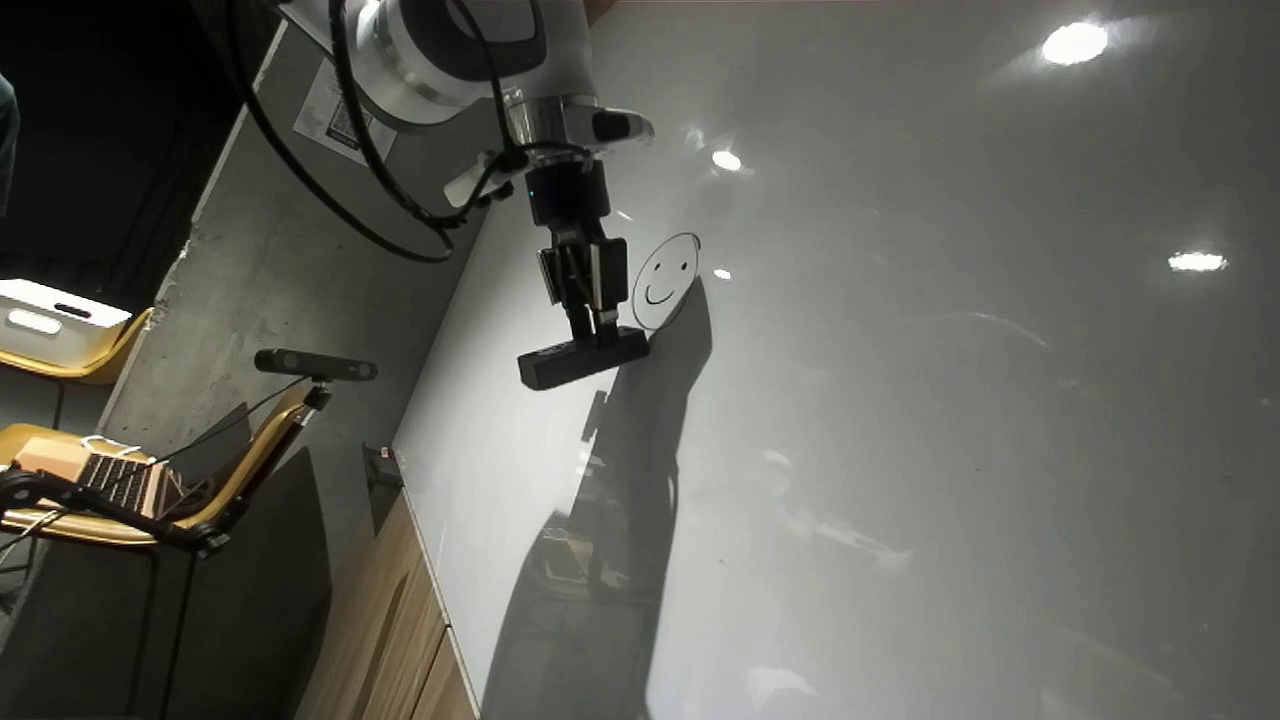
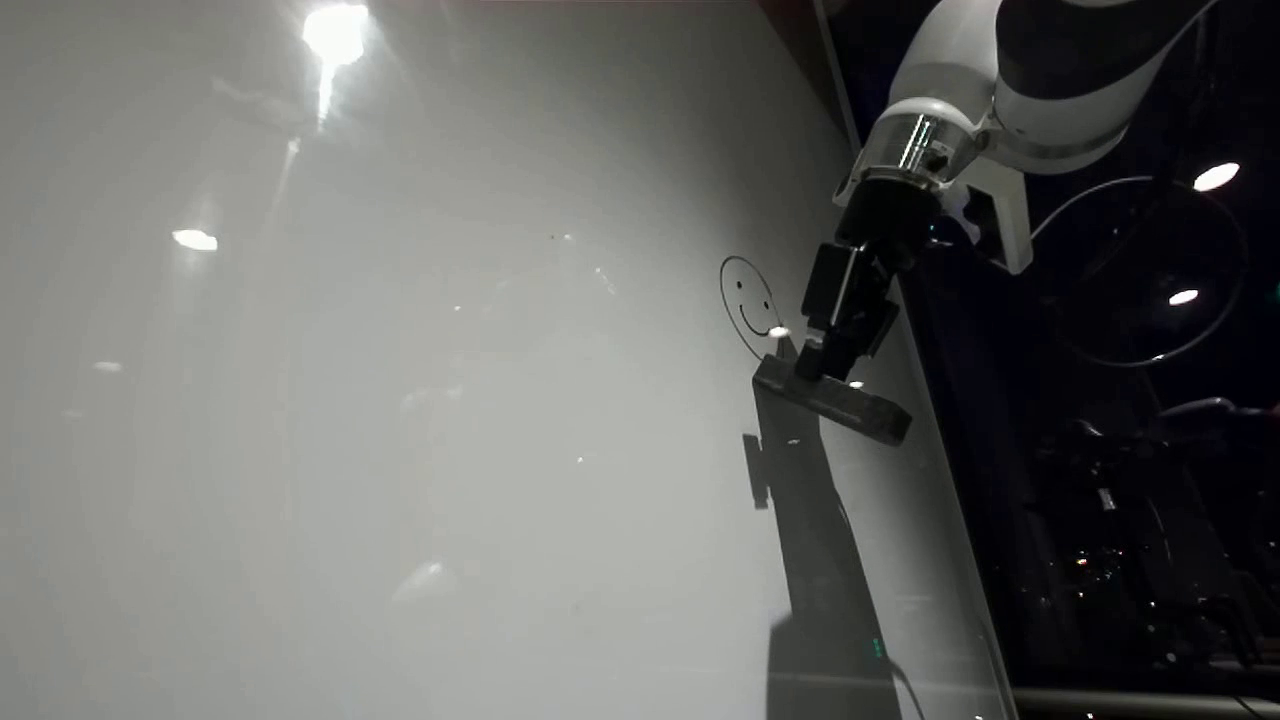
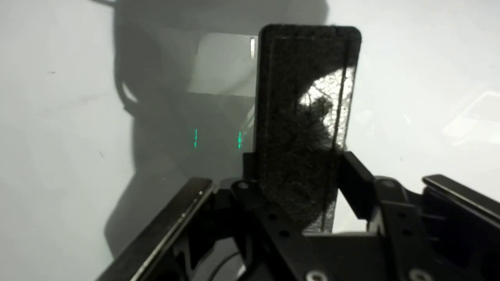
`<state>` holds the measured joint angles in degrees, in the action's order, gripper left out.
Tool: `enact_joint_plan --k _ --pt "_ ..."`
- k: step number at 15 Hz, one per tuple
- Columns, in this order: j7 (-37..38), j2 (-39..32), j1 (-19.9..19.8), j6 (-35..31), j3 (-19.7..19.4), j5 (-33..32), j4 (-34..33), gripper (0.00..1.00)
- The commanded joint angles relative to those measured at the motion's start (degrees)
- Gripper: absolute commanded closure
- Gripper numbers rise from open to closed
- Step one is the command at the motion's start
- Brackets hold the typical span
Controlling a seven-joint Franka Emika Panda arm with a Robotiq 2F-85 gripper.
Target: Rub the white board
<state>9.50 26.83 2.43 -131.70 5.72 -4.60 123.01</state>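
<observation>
1. Black fingers (image 3: 355, 185) of the gripper (image 3: 300, 169) come closest to the lens at the bottom of the wrist view. They stand apart only by the width of a black eraser (image 3: 300, 121), pressed to its two long sides and holding it.
2. Beyond it lies the white board (image 1: 930, 430), filling the centre and right of the frame in an exterior view; a drawn smiley face (image 1: 667, 282) sits near upper centre, just above and right of the eraser.
3. A dark shadow (image 1: 640, 480) runs down the board from beside the smiley face. Whether the eraser touches the board cannot be told; misjudging any gap could bring a hard bump.
4. Slip: the fingers appear to pinch nearer the lower end in the wrist view, so drag on the long free part could twist the eraser.
5. Edge contact: the eraser looks tilted to the board; landing so, one corner may scrape while the rest rubs nothing.
6. Missed mark: a sideways stroke at this height would likely pass under the smiley face, since the eraser lies lower in the frame.
7. Pressure: too light may only smear the smiley face; too hard could shove the eraser back through the fingers.
</observation>
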Motion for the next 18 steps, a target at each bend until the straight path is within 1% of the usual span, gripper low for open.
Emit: enact_joint_plan --k 1,9,12,15,18 --pt "1.03 -2.11 -1.26 1.69 1.07 -1.02 -6.94 0.71" --pt "-0.28 -3.98 -2.39 4.2 0.19 -2.45 -12.24 0.71" --pt "-0.61 -4.76 -2.96 6.58 -0.04 -3.09 -16.84 0.71" --pt "-0.86 -5.85 -3.65 9.47 0.06 -4.06 -22.95 0.71" --pt "-1.06 -6.54 -3.95 11.06 0.05 -4.84 -26.75 0.71"
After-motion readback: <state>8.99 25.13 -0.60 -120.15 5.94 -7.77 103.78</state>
